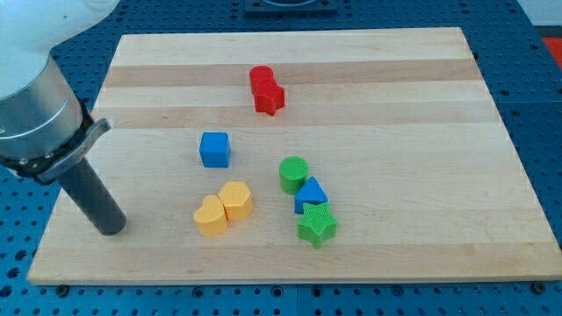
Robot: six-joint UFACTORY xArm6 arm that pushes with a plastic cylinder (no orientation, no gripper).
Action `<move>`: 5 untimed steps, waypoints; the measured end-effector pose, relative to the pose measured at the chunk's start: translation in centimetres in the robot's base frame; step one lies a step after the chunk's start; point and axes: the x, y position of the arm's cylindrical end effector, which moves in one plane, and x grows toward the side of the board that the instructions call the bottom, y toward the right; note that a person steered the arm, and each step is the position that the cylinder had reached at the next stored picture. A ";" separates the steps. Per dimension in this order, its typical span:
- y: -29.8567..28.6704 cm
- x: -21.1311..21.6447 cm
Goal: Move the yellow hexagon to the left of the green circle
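Observation:
The yellow hexagon (pixel 236 200) lies on the wooden board, left of and a little below the green circle (pixel 293 174), with a gap between them. A yellow heart (pixel 210 216) touches the hexagon on its lower left. My tip (pixel 111 228) rests on the board near its left edge, well left of the yellow heart and the hexagon, touching no block.
A blue cube (pixel 214 149) sits above the yellow pair. A blue triangle (pixel 310 194) and a green star (pixel 317 227) lie just below the green circle. A red cylinder (pixel 261 80) and a red star (pixel 270 98) sit near the view's top. The board (pixel 421 88) ends close to my tip's left.

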 end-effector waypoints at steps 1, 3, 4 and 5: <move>0.0 0.0; 1.2 3.5; 4.1 4.4; 8.1 4.4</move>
